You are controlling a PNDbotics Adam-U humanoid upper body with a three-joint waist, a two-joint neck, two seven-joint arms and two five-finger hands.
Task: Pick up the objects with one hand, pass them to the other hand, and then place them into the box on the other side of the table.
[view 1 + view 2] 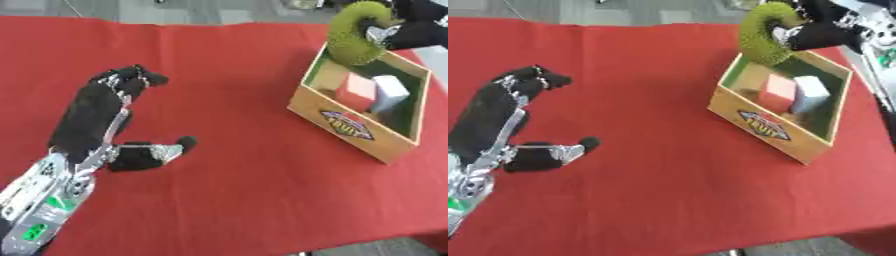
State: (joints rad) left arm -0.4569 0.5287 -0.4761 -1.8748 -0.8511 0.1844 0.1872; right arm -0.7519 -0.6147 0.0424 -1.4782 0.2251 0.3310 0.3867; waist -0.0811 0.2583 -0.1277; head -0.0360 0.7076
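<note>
A curved, fuzzy olive-green object [354, 35] hangs over the far corner of the wooden box [348, 131]. My right hand [826, 31] comes in from the upper right and is shut on its top end. Inside the box lie a red block [355, 91] and a pale grey-white block [390, 93]. My left hand [101, 117] hovers over the red cloth at the left, holding nothing. Its fingers are relaxed, the tips bent a little, and the thumb sticks out to the right.
A red cloth [219, 75] covers the table, whose far edge runs along the top. The near edge cuts across the bottom right corner. The box stands askew at the right, a printed label [348, 125] on its near wall.
</note>
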